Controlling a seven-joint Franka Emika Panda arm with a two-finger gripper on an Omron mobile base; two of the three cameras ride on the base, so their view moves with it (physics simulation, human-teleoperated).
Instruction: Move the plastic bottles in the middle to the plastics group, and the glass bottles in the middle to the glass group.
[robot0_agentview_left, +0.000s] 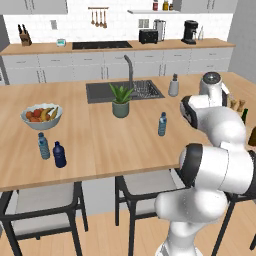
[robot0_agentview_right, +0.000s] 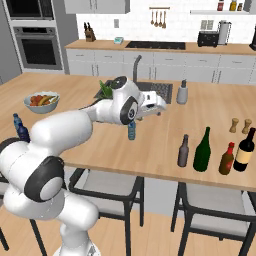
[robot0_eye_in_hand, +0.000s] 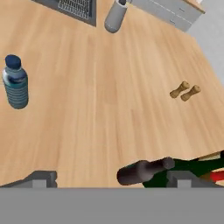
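Gripper (robot0_eye_in_hand: 111, 178): fingers apart, nothing between, hovering above the table (robot0_eye_in_hand: 109, 100).
Water bottle (robot0_eye_in_hand: 15, 82): upright, left in hand view, well apart.
Brown bottle (robot0_eye_in_hand: 144, 170): just beside right fingertip.
Green bottle (robot0_agentview_right: 202, 150): beside brown.
Bowl (robot0_agentview_left: 41, 116): fruit.

On the surface stand three small plastic bottles: two pale-blue water bottles (robot0_agentview_left: 162, 124) (robot0_agentview_left: 44, 146) and one navy bottle (robot0_agentview_left: 59, 154). Four glass bottles (robot0_agentview_right: 183, 151) (robot0_agentview_right: 202, 150) (robot0_agentview_right: 227, 159) (robot0_agentview_right: 245, 150), two wooden shakers (robot0_agentview_right: 233, 125) (robot0_agentview_right: 246, 126), one fruit bowl (robot0_agentview_left: 41, 116), one potted plant (robot0_agentview_left: 120, 100).
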